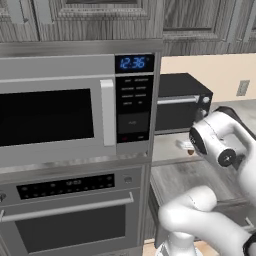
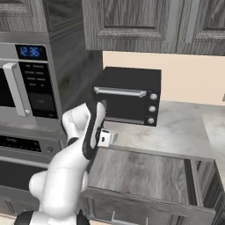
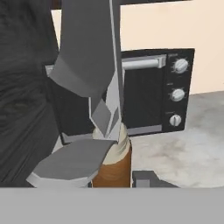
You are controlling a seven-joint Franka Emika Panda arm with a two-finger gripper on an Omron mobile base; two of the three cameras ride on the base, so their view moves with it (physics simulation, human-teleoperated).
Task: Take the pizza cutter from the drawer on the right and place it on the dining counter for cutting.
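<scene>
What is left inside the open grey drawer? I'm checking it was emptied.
The wide grey wood-grain drawer shows only bare grey floor; its left end is hidden behind the white arm. The gripper holds the brown-handled pizza cutter.

Both base views looking forward-down from behind arm, sharing black toaster oven [image 1: 182, 102] [image 2: 128, 94]; hand view sitting close before toaster oven [image 3: 151, 96], facing it.

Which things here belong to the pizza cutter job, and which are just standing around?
Job: pizza cutter, clamped in the gripper; the open drawer.
Just around: black toaster oven, microwave, wall oven, grey worktop.
</scene>
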